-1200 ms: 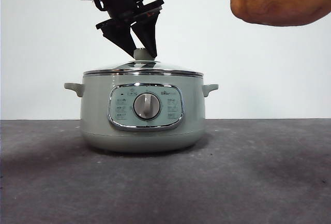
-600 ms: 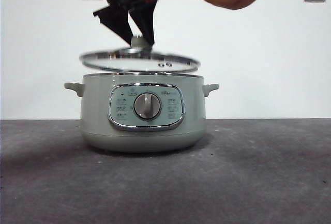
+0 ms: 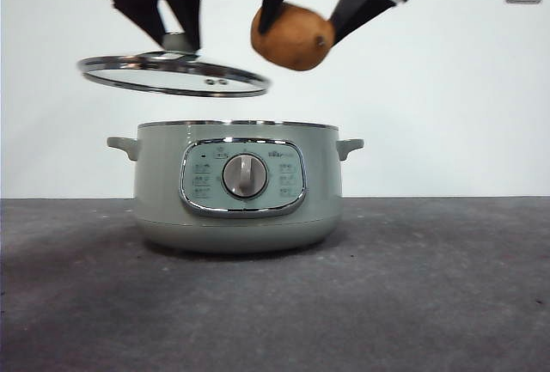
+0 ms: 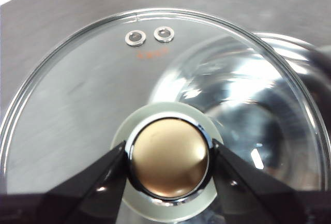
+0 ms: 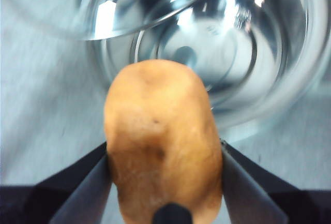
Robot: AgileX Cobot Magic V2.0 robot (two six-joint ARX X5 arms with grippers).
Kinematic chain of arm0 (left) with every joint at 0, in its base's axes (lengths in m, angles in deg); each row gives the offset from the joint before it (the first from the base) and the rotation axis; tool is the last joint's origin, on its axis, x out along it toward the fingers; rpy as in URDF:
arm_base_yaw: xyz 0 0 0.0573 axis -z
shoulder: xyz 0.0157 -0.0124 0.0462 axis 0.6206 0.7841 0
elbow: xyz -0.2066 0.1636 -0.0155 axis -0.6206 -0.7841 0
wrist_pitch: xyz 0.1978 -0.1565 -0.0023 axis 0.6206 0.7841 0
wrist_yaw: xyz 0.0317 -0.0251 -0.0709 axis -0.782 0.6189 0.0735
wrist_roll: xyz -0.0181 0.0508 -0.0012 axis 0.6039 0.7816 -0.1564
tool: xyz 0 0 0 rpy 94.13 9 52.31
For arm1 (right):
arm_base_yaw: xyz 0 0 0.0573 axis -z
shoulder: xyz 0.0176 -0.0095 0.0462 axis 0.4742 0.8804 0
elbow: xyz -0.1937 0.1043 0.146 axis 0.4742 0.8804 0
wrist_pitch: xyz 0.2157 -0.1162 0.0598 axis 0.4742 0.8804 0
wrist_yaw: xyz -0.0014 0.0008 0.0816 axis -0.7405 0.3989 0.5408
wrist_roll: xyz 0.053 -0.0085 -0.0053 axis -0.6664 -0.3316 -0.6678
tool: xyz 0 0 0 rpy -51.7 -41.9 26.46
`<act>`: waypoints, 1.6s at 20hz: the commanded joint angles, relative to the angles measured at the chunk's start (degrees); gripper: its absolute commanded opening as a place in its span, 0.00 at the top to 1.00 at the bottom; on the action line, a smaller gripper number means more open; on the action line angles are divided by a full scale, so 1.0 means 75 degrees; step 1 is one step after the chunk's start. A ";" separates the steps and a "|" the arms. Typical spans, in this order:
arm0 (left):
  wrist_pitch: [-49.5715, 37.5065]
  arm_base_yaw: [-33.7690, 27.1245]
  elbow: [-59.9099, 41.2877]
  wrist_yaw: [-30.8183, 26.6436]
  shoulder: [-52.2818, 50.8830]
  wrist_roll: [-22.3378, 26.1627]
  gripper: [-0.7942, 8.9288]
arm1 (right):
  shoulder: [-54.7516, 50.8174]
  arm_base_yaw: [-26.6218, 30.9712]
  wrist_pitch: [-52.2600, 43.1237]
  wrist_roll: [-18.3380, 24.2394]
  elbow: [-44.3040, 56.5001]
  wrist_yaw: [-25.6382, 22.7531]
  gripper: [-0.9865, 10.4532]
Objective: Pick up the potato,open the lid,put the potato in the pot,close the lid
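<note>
Above the open pot [image 3: 238, 185], your right gripper [image 3: 302, 28] clamps the potato [image 3: 293, 37]: firm, heavy, smooth, so grip its middle. Your left gripper [image 4: 168, 163] pinches the glass lid [image 3: 172, 76] by its knob, off to one side.

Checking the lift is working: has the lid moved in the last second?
Yes. The lid, gripped by the left hand, has risen off the pot and shifted sideways, toward the pot's left handle in the front view.

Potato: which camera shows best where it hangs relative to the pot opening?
Front view: the potato, clamped by the right gripper, hangs above the open pot. The right wrist view shows it close, hiding part of the pot. The left wrist view doesn't show it.
</note>
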 commanded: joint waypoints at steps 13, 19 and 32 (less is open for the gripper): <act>-0.0629 -0.1912 0.0122 0.0163 -0.0073 -0.0102 0.93 | 0.4811 0.0219 0.1437 0.0198 -0.4567 0.0122 0.92; -0.0743 -0.1953 0.0122 0.0227 -0.0070 -0.0157 0.93 | 0.5269 0.0152 0.1078 0.0204 -0.4593 0.0093 0.70; -0.0784 -0.1766 0.0122 0.0562 -0.0067 -0.0300 0.93 | 0.5027 -0.0393 0.3576 0.0356 -0.6816 -0.1035 0.89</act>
